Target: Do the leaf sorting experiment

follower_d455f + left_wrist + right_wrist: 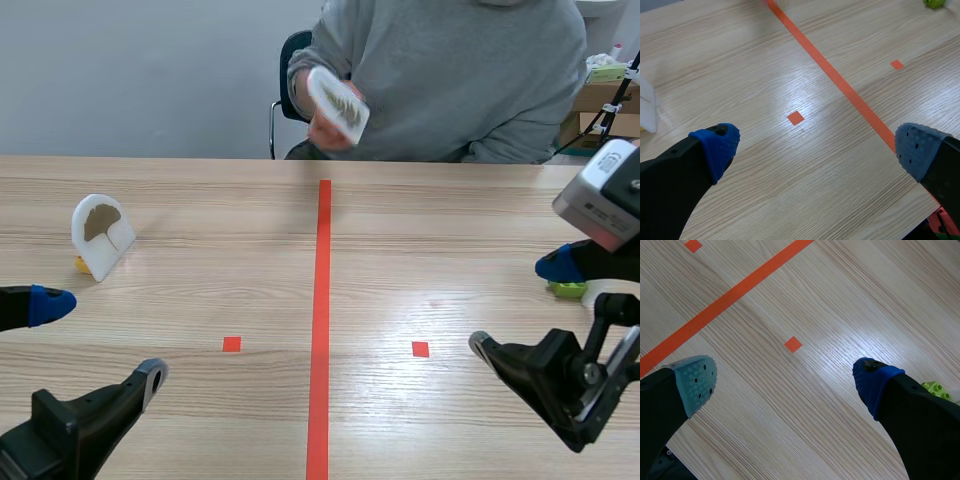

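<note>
Left hand (817, 150) and right hand (785, 384) gape wide, empty. White rounded plastic leaf card (100, 233) looks light, stiff and tippy; best pinched across its thin edges.

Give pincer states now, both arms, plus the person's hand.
Left pincer: open, empty.
Right pincer: open, empty.
Person's hand: holding a white leaf card.

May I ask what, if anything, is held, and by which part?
Left gripper and right gripper hold nothing; a person's hand holds a white leaf card by its lower end.
</note>
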{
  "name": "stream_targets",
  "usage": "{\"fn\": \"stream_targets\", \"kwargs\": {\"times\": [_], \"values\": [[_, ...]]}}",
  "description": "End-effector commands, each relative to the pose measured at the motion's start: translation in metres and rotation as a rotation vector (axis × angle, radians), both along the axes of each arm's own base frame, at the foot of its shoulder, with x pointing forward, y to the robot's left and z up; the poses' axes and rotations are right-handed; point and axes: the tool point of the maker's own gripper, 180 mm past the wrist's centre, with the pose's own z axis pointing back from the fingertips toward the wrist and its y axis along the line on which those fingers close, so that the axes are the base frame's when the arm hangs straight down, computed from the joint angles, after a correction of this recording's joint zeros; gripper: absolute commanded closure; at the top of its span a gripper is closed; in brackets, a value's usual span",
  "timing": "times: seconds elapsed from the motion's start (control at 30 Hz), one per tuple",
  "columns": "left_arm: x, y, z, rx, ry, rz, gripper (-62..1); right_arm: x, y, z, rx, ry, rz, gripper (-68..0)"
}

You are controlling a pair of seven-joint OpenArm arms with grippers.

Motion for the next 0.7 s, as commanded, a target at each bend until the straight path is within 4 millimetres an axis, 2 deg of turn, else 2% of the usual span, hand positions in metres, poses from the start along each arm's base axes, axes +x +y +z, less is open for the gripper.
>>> {"fn": "stream_targets", "kwargs": {"times": [0.0, 0.67], "values": [[0.0025, -0.0013, 0.0064, -0.018, -0.021, 0.000, -62.3, 0.0022, 0.0012, 0.0052, -0.002, -0.019, 0.021, -55.4], [0.0011, -0.0005, 0.0025, -0.005, -0.002, 0.000, -62.3, 0.0009, 0.0031, 0.0037, 0.006, -0.013, 0.018, -55.4]]}}
